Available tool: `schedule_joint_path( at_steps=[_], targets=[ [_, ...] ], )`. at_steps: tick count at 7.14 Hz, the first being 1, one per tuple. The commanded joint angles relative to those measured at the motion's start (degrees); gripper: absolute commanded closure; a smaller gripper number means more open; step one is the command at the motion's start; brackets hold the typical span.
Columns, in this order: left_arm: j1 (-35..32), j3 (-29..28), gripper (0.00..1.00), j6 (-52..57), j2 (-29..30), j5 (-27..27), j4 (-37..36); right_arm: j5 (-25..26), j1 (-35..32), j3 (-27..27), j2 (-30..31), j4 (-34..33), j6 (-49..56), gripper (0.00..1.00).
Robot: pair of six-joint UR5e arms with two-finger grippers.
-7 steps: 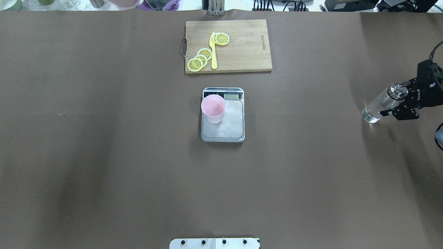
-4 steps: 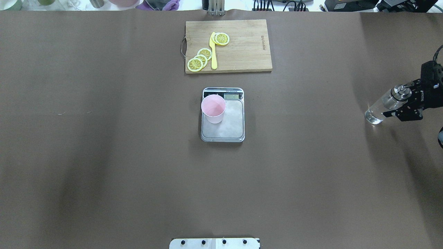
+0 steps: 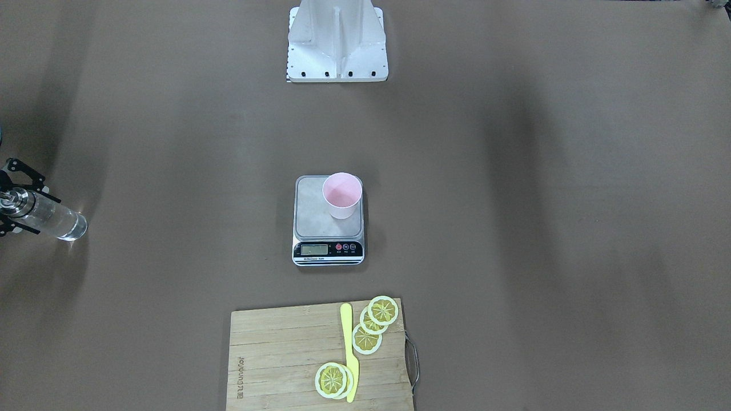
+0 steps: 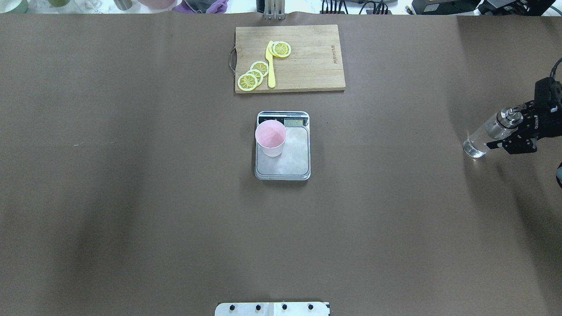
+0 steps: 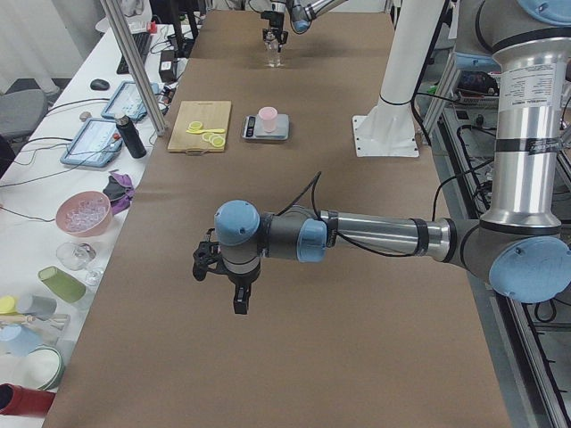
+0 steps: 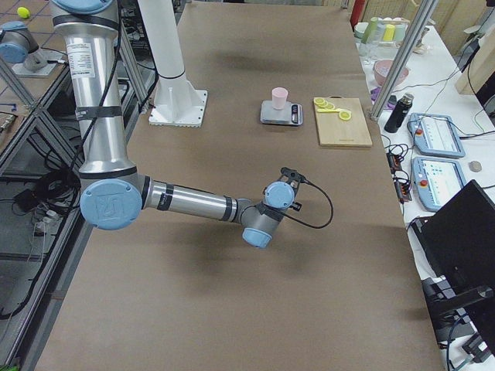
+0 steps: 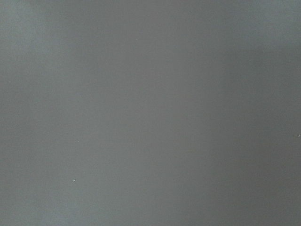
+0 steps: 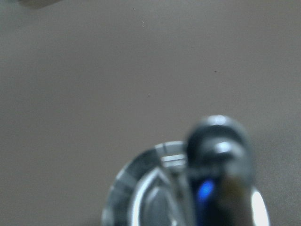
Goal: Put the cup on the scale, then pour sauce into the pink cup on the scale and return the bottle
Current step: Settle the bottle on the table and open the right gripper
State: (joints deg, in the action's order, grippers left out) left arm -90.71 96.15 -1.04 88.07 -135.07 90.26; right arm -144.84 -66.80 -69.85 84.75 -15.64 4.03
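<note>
A: R arm, pose?
B: Upper arm drops straight down from the shoulder, elbow low, forearm runs level over the right end of the surface (image 4: pixel 131 197). Wrist is turned so the right tool (image 4: pixel 496 129) points down onto the bottle (image 4: pixel 480 141) from above
A: Tool state?
B: Fingers partway in, one each side of the bottle's upper body just under the metal cap, pressed against it, so it's clamped on the bottle. Bottle's upright, base looks down on the surface, close to the right end edge, approx midway btwn near & far edges
A: L arm?
B: Stretched out level over the left end, wrist bent, left tool (image 5: pixel 210 266) hanging above bare surface, not touching. Only the side cam shows it, so can't tell if its fingers are apart or together. Its wrist cam gives nothing but plain brown
A: Cup & scale?
B: The scale (image 4: pixel 290 164) sits at the centre of the surface, display strip toward the far edge. The cup (image 4: pixel 271 137) stands upright on the platform's far-left part, next to the display, well apart from both tools
A: Anything else?
B: A cutting board (image 4: pixel 307 66) by the far edge, mid-length, w/ lemon slices (image 4: pixel 254 74) & a yellow knife (image 4: pixel 271 66) on it
</note>
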Motion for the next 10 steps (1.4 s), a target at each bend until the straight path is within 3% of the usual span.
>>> schedule_joint_path(
  at_steps=[1,3,4,6,7,8,10],
  targets=[
    [0.0,0.0,0.02,0.1,0.0,0.1,0.0,0.0,0.0,0.2,-0.1,0.0,0.0,0.59],
    [0.0,0.2,0.02,0.1,-0.1,0.1,0.0,0.0,0.0,0.3,-0.1,0.0,0.0,0.54],
    [0.0,0.3,0.02,0.1,-0.2,0.1,0.0,0.0,0.0,0.3,-0.1,0.0,0.0,0.40],
    [0.0,0.3,0.02,0.1,-0.2,0.2,0.0,0.0,0.0,0.3,-0.2,0.0,-0.1,0.38],
    [0.0,0.3,0.02,0.1,-0.2,0.2,0.0,0.0,0.0,0.3,-0.3,0.0,-0.1,0.12],
    [0.0,0.3,0.02,0.1,-0.2,0.2,0.0,0.0,0.0,0.3,-0.3,0.0,0.0,0.00],
    [0.0,0.0,0.02,0.2,-0.2,0.2,0.0,-0.1,-0.6,0.2,-0.3,0.0,-0.2,0.00]
  ],
)
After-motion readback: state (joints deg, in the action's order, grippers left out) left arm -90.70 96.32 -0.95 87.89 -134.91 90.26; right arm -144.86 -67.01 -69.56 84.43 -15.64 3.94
